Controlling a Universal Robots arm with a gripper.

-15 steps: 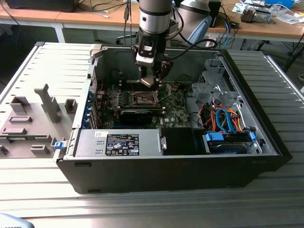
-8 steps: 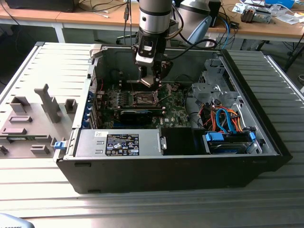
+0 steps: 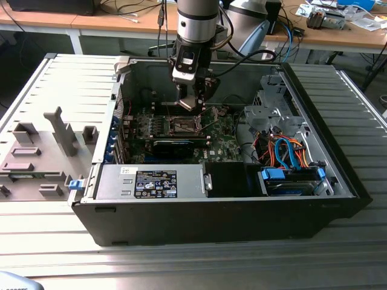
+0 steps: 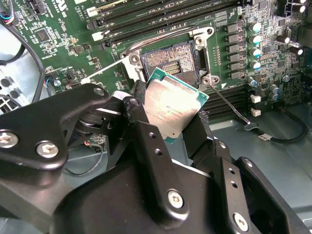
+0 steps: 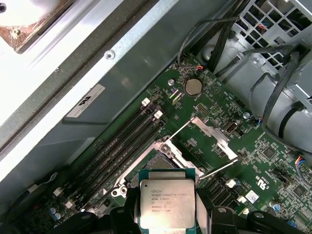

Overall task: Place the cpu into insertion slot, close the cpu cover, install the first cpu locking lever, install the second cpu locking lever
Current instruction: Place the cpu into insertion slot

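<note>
The gripper [image 4: 167, 111] is clamped on the cpu [image 4: 173, 102] by its edges. The chip is held flat, just over the open insertion slot [image 4: 168, 59] — not yet squared for seating — with the cpu cover [image 5: 214, 134] swung clear.

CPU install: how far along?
Done: the cpu is picked up, gripped in the end effector just above the insertion slot. In hand: placing it; the slot shows bare contacts, so nothing is seated yet. Left: the cpu cover stands open and both locking levers stick out unlatched.
</note>
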